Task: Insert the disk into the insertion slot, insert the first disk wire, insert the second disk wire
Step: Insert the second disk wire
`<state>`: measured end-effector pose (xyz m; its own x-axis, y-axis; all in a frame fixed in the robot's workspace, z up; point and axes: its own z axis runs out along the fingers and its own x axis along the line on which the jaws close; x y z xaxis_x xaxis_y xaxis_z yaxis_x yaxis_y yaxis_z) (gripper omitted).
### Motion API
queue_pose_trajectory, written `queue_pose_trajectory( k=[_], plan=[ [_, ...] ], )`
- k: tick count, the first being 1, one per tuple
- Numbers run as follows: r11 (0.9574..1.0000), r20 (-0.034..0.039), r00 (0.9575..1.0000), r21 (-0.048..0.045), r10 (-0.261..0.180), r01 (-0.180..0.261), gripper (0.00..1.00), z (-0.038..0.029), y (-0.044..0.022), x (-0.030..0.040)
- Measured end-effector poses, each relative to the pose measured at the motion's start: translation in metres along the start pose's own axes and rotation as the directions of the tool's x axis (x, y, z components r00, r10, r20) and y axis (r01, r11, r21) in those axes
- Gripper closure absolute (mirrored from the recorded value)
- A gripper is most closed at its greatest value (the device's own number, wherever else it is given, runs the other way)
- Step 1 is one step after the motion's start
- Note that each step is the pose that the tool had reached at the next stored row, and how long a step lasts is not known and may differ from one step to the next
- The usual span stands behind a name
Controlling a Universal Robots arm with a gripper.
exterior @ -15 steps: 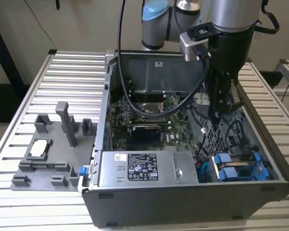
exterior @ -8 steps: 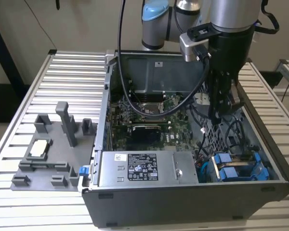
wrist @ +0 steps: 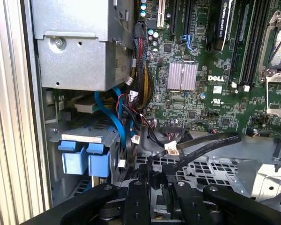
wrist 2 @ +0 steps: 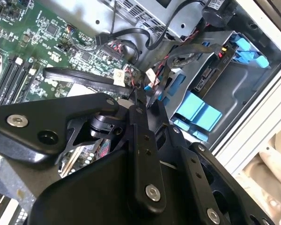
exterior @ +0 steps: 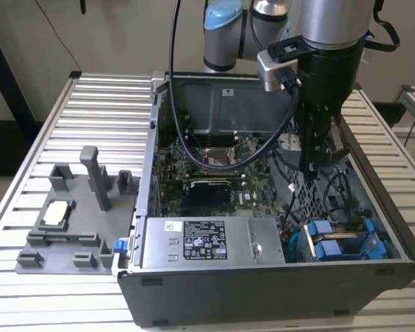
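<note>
Ribbed metal table [exterior: 90, 97] carries the open computer case [exterior: 263, 290]. Your tool [wrist: 154, 177] is part open over the black wire [wrist: 210, 143], near the disk [wrist: 79, 159] sitting in the insertion slot [wrist: 91, 137]. The cable likely handles limp and the plug stiff, so hold it by the plug.

Single arm [exterior: 330, 21] enters at top right of exterior view, silver link upright; blue-capped joint [exterior: 221, 17] beside it at top centre. Black wrist [exterior: 330, 69] below link points straight down. Tool [exterior: 315, 163] hangs vertical, tip right of frame centre. Second wrist view: tool [wrist 2: 145, 96] tapers from lower frame toward centre. First wrist view: tool [wrist: 158, 180] rises from bottom edge, mid-frame.
</note>
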<state>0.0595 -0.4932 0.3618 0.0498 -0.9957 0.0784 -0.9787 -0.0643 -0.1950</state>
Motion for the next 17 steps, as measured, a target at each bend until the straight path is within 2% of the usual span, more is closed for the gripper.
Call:
queue_pose_trajectory(
  k=[7,9,10,17],
  plan=[
    [1.0,-0.0006,1.0,-0.0001,0.0,0.0,0.73,0.0001,0.0,0.0],
    [1.0,-0.0007,1.0,-0.0001,0.0,0.0,0.76,0.0001,0.0,0.0],
    [1.0,-0.0008,1.0,-0.0001,0.0,0.0,0.83,0.0001,0.0,0.0],
    [1.0,-0.0016,1.0,-0.0001,0.0,0.0,0.84,0.0,0.0,0.0]
  ],
)
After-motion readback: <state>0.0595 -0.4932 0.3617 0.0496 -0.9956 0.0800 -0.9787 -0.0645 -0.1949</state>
